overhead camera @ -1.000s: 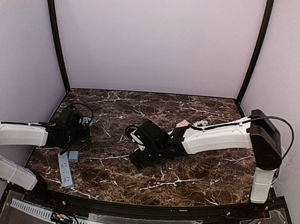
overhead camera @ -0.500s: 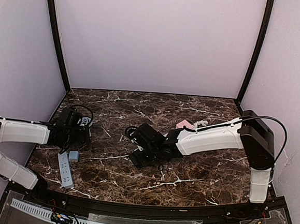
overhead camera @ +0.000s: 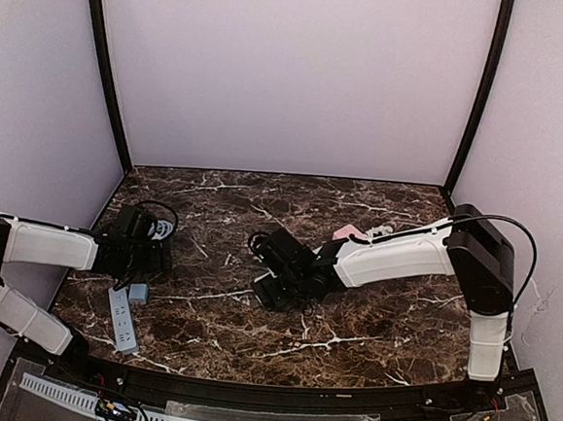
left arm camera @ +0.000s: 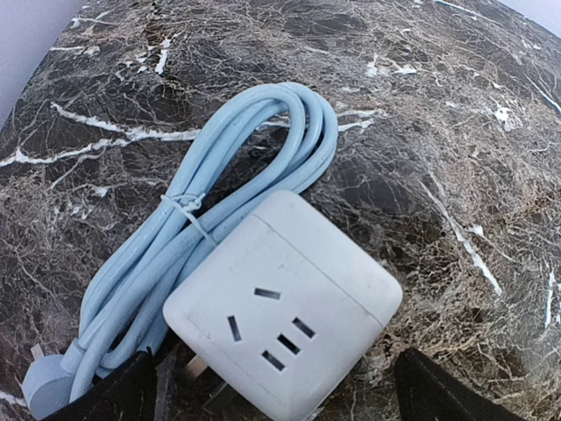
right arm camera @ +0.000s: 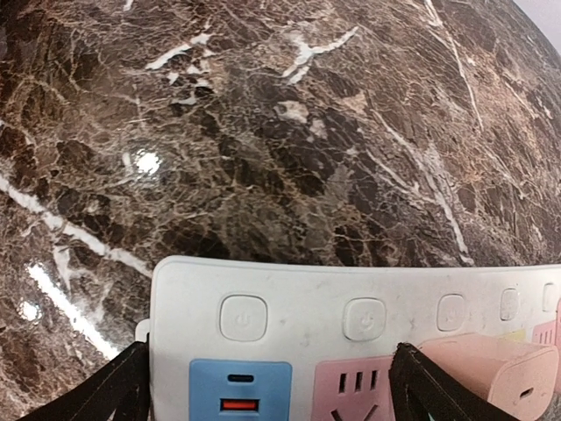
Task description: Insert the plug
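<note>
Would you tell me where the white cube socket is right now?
The white cube socket lies low in the left wrist view on the marble table, between the fingers of the left gripper, with the coiled light-blue cable against its far-left side.

**Lighting and image quality: even, diffuse light at moderate brightness.**

Top external view: soft overhead light fills the pale walls uniformly. The dark marble table [overhead camera: 369, 334] reads dim, the black arm sections merge with it, and shadows under the arms are faint. Right wrist view: a small round glare spot sits on the polished table at left. The power strip [right arm camera: 351, 303] is sharp and evenly lit. Left wrist view: the white cube socket [left arm camera: 289, 307] is bright without clipping, with a soft shadow beside it. Both wrist views bow straight edges toward the frame borders and soften at the corners.
</note>
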Robot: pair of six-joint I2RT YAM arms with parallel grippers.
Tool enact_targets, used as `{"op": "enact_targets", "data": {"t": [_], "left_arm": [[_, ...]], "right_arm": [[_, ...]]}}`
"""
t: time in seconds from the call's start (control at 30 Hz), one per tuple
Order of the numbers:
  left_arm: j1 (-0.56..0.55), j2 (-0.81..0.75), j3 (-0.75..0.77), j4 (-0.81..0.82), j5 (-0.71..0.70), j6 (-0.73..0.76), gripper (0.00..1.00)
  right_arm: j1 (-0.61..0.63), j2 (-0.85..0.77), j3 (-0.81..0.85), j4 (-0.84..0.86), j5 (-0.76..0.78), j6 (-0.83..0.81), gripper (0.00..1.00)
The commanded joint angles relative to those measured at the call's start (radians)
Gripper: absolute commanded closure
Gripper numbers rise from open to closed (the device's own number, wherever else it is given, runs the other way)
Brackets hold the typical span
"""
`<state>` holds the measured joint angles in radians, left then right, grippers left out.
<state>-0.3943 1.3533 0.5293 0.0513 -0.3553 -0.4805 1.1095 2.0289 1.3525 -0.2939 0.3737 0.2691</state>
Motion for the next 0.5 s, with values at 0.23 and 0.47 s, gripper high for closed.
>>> {"op": "enact_targets", "data": {"t": [0.23, 0.47], "left_arm": [[0.013, -0.007, 0.022, -0.018, 0.009, -0.043, 0.09], [0.005, -0.014, 0.099, -0.192, -0.018, -0.126, 0.10]], "right_arm": [[-0.105, -0.059, -0.145, -0.026, 0.096, 0.024, 0.08], [-0.106, -0.152, -0.208, 0.087, -0.041, -0.039, 0.06]]}}
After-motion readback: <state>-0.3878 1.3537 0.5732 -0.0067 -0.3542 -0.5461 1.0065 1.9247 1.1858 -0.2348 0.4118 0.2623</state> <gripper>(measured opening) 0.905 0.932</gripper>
